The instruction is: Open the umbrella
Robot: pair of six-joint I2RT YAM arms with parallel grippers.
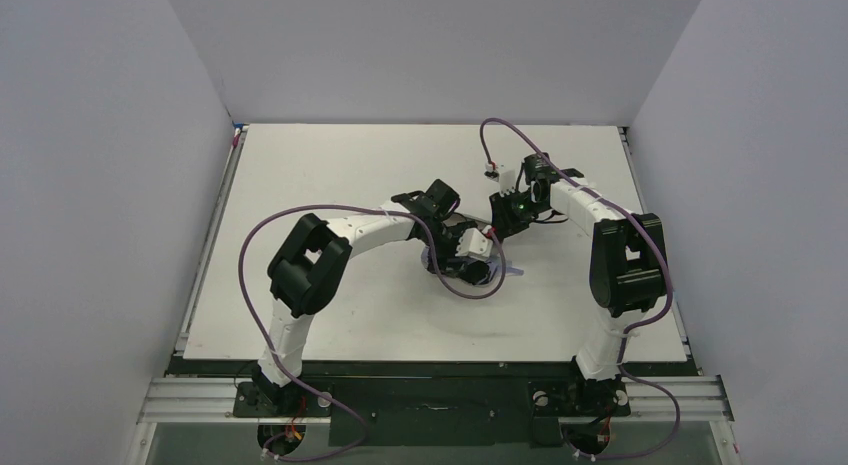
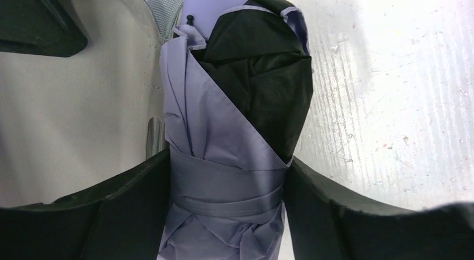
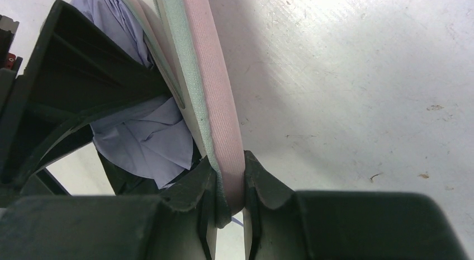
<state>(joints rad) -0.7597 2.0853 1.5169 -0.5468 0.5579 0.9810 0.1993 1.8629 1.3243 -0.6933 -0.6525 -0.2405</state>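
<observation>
The folded umbrella has pale lavender fabric with a black fold at its top, and its lavender strap is wrapped round it. My left gripper is shut on the umbrella at the strap. The pale hinged case lies open beside it on the left. My right gripper is shut on the case's pink and green rim. Lavender umbrella fabric shows to its left. From above, the left gripper and right gripper meet at mid-table. The shaft and handle are hidden.
The white table is walled in by grey panels on the left, back and right. Purple cables loop from both arms. The left gripper's black finger sits close to the right gripper, beside the case.
</observation>
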